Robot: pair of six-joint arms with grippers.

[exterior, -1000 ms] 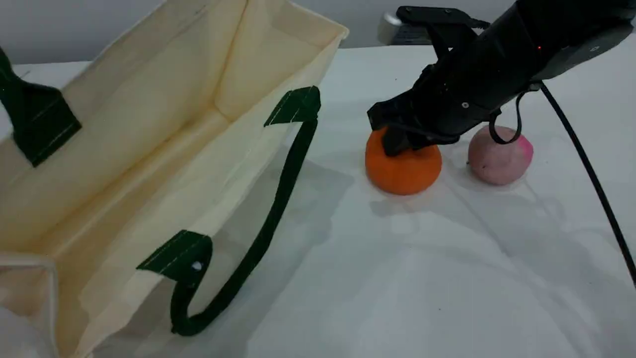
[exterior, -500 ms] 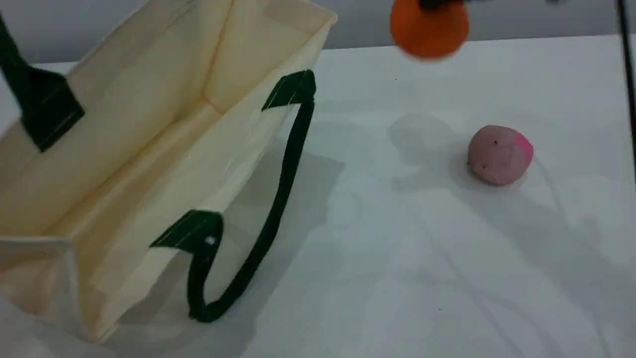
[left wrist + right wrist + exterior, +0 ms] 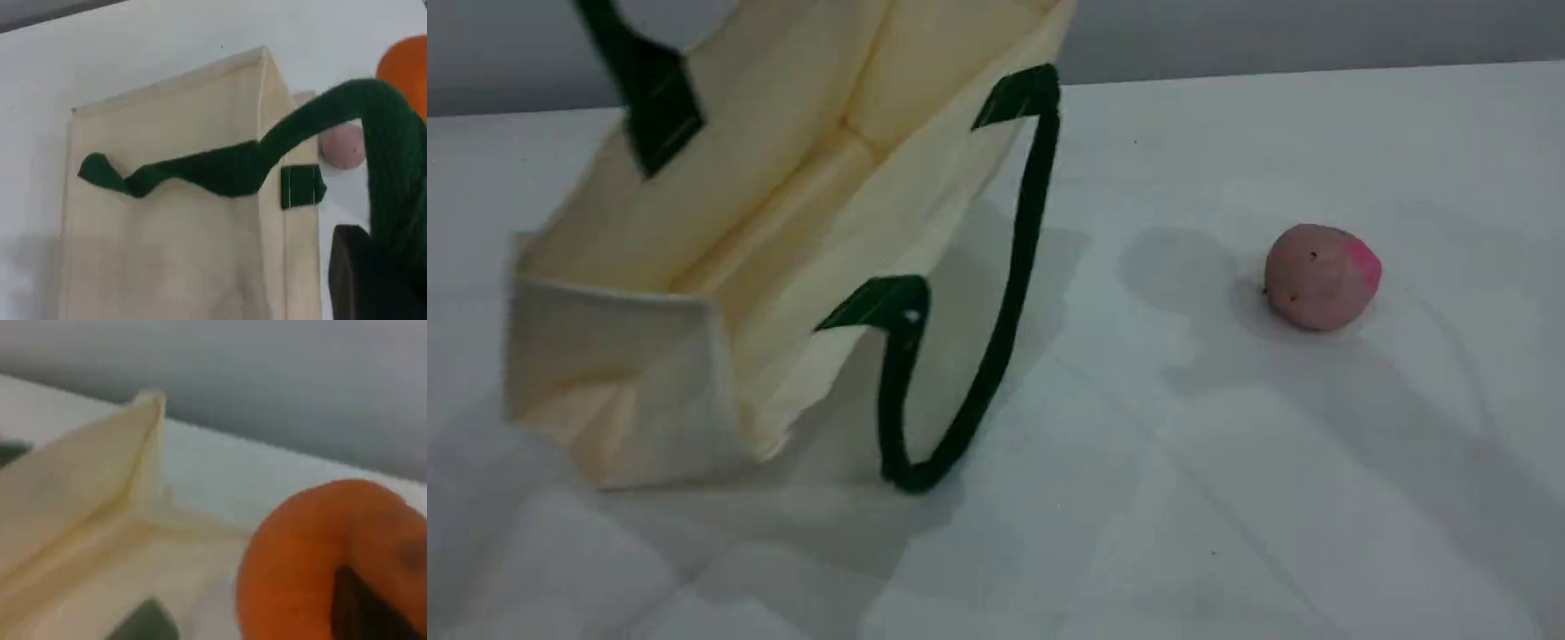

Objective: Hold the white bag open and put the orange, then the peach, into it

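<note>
- Neither arm appeared in the scene view; each one showed only in its own wrist view.
- The left gripper (image 3: 373, 280) was above the white bag (image 3: 720, 267) and looked down on it. Only one dark fingertip showed, at the lower right corner of that view.
- The far strap handle (image 3: 267, 157) of the bag rose up from the bag wall and ran down right beside this fingertip. The left jaws were pressed together, and the strap seemed to be caught in them, but the contact place itself was hidden.
- Seen in the scene view, this strap went up and out of the top edge, and the bag stood tilted on the bench (image 3: 1227, 489) with its mouth open.
- The near strap handle (image 3: 996, 338) hung loose down the bag's front wall, and its loop touched the bench.
- The right gripper (image 3: 360, 607) was in the air just beside the bag's rim, with the open mouth of the bag below and to its left.
- The right jaws were pinching the orange (image 3: 313, 567); one dark finger lay against the fruit's lower right side.
- In the left wrist view the orange showed beyond the bag's far corner, at the right edge of the picture.
- The peach (image 3: 1321, 276) lay on the bench, well apart from the bag on its right, with the bright pink patch turned away from the bag.
</note>
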